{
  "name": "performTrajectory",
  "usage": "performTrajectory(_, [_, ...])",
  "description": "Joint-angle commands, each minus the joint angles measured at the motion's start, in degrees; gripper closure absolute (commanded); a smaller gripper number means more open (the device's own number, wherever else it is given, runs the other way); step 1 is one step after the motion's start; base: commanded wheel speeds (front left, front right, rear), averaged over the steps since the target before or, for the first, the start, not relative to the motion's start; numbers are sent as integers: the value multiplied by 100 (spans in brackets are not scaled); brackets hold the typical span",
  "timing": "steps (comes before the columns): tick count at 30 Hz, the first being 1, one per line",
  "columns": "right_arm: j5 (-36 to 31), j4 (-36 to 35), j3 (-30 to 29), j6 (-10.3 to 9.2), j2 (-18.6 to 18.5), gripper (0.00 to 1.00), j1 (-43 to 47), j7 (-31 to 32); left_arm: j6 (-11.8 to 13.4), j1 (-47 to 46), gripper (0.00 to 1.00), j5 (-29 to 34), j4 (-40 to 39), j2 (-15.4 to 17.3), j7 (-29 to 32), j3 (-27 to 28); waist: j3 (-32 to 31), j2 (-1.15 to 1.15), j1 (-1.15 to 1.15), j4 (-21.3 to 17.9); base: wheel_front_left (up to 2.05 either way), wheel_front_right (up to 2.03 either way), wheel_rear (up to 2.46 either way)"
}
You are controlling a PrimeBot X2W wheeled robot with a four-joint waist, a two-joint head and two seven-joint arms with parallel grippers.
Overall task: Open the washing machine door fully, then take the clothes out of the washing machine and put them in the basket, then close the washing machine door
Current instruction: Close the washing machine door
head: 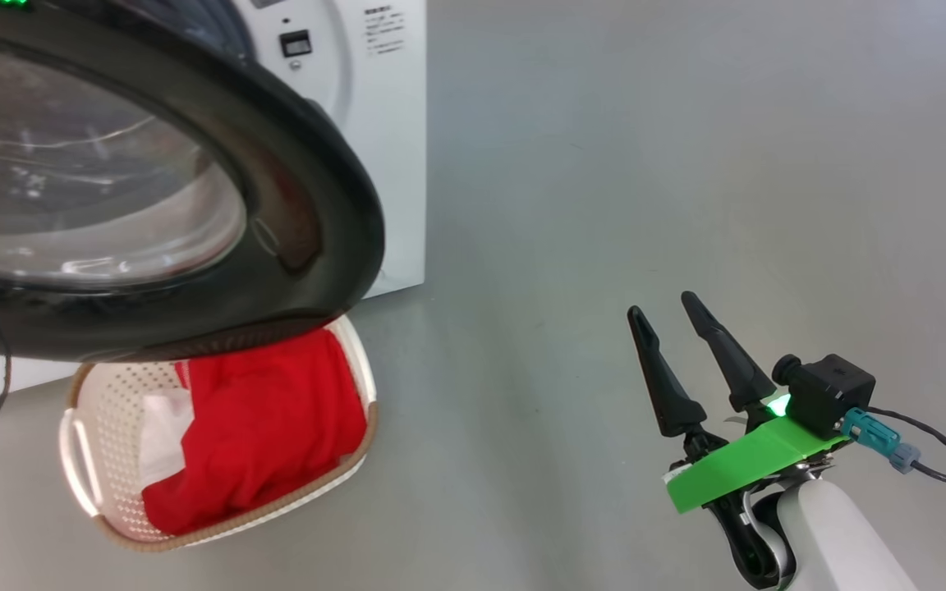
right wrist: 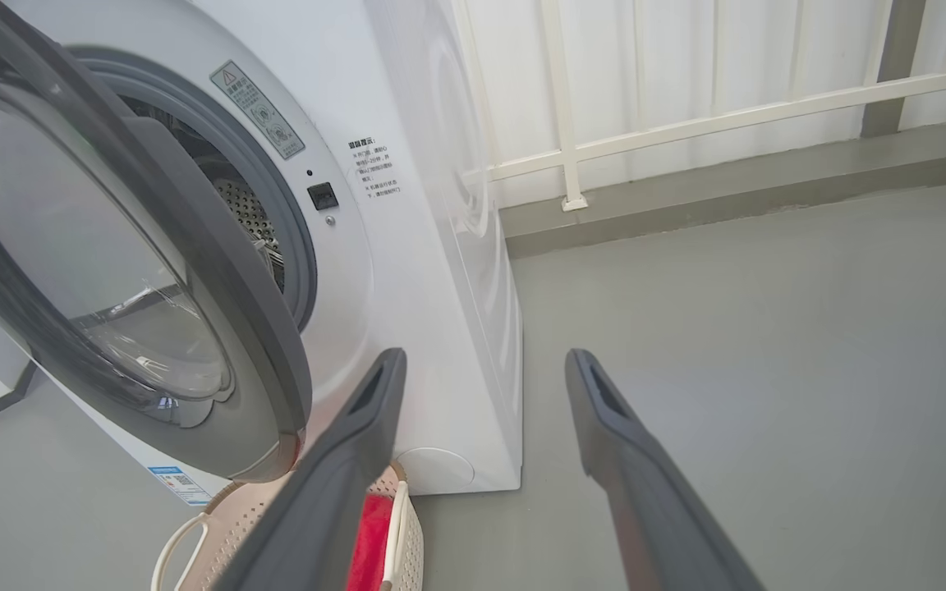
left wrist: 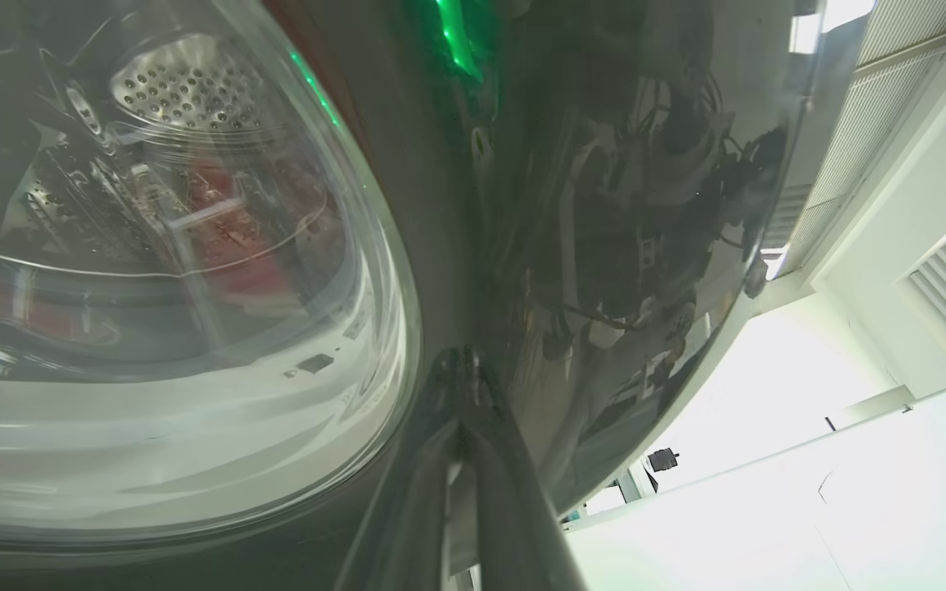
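Washing machine door (head: 292, 205), round, with a wide glossy black rim and a bulging clear glass window, stands partly open, swung out from the front of the large white front-loading washing machine (head: 395, 123). In the right wrist view the door (right wrist: 218, 271) hangs clear of the machine's (right wrist: 407, 287) grey rubber gasket (right wrist: 296, 246), and part of the perforated steel drum (right wrist: 239, 213) shows inside.

The small cream-white perforated plastic basket (head: 103, 410), with a brown woven-look rim, sits on the grey floor (head: 645, 164) just in front of the washing machine, under the door's lower edge. Both clothes lie in it: a bright red jersey (head: 268, 427) fills most of the basket, and a plain white cloth piece (head: 163, 439) touches the jersey.

On the left claw (left wrist: 463, 361), the two long dark fingers are pressed together, holding nothing. Their tips are at the door's black rim (left wrist: 456, 246), just beside the glass window.

On the right claw (head: 662, 305), the fingers are spread apart and empty above bare floor, well apart from the washing machine on its open-floor side. In its own wrist view this claw (right wrist: 485, 357) points toward the machine's lower corner, with the basket (right wrist: 218, 533) and a strip of the jersey (right wrist: 370, 533) near the machine's foot.
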Motion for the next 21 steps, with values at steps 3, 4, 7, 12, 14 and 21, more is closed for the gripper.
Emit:
performTrajectory(3, [-72, -108, 95, 9, -27, 0, -148, -69, -105, -12, 100, 79, -208, 221, 12, 158, -39, 0, 0, 171, 0, 0, 0])
performTrajectory(4, [-72, -104, 97, 9, -35, 0, -155, -69, -117, 16, 91, 91, -216, 221, 0, 163, -49, 0, 0, 204, 0, 0, 0])
performTrajectory(7, [-69, -89, 107, 9, -58, 0, -169, -69, -222, 139, 26, 239, -267, 279, -65, 146, -84, 0, 0, 290, 0, 0, 0])
performTrajectory(12, [-60, -70, 106, 9, -95, 0, -173, -69, -484, 411, 0, 438, -430, 303, -189, 121, -137, 0, 0, 430, 0, 0, 0])
performTrajectory(14, [-59, -63, 110, 9, -114, 0, -171, -69, -624, 539, 0, 690, -496, 395, -293, 71, -151, 0, 0, 489, 0, 0, 0])
performTrajectory(21, [-40, -26, 141, 9, -158, 0, -185, -69, -1159, 1172, 0, 1560, -602, 395, -1007, -48, -254, 0, 0, 693, 0, 0, 0])
